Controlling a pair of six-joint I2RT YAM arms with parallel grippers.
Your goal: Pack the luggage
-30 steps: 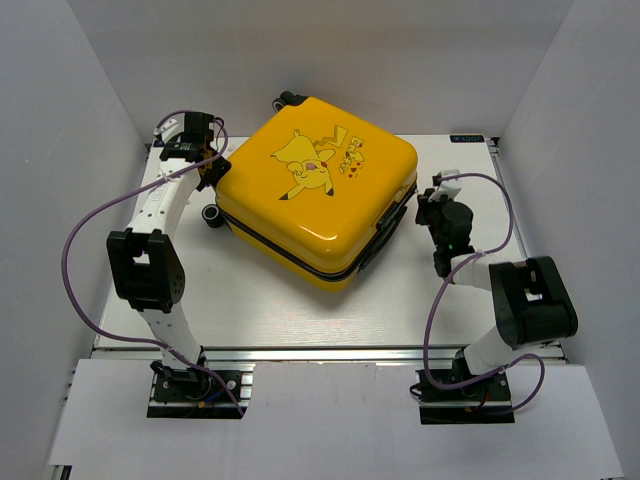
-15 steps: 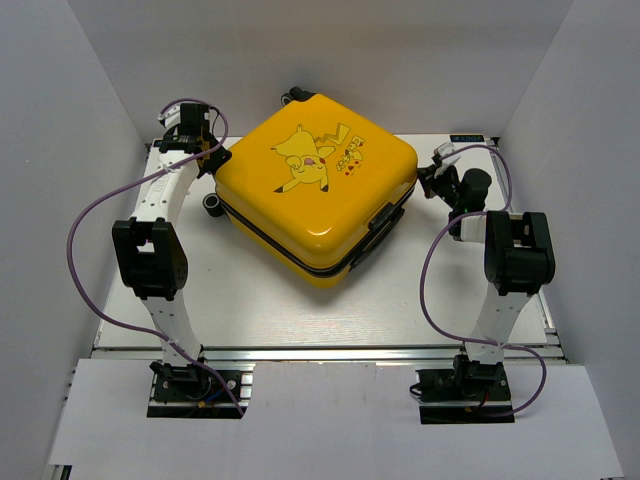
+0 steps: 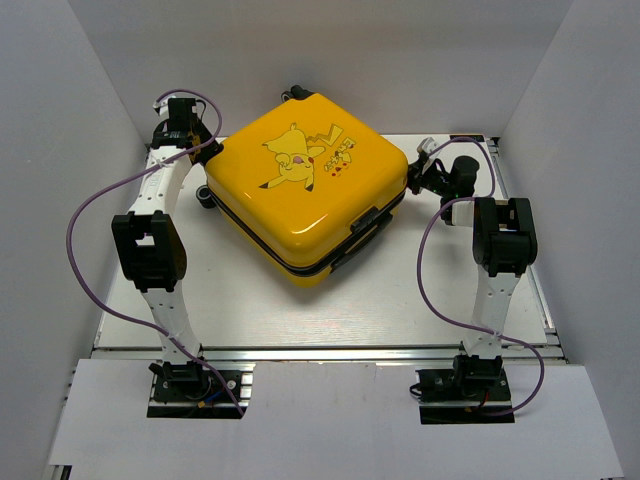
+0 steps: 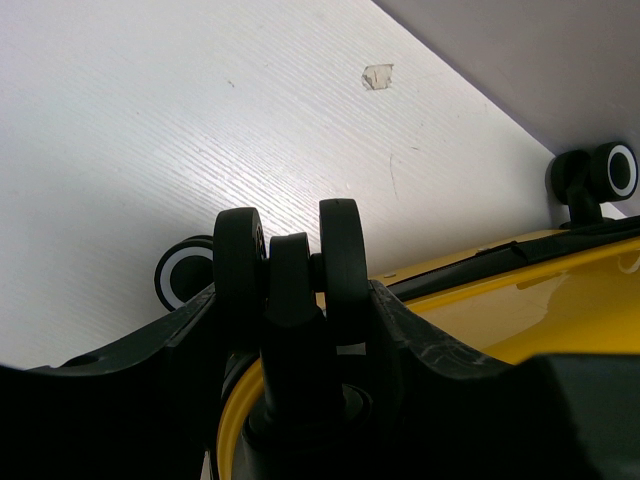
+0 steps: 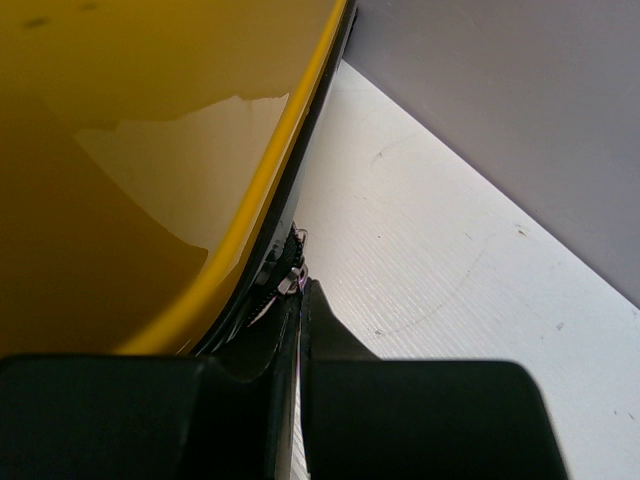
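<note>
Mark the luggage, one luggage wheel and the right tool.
luggage (image 3: 305,218): top external view, yellow lid.
wheel (image 4: 340,262): left wrist view, right disc.
right tool (image 5: 300,298): right wrist view, between shut fingertips.

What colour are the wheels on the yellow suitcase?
The wheels are black with white side rings; left wrist view shows best.

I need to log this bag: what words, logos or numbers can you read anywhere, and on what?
Lettering beside the cartoon on the suitcase lid: too small and blurred to read.
Both wrist views: no text.
Nothing else readable in the top view.
</note>
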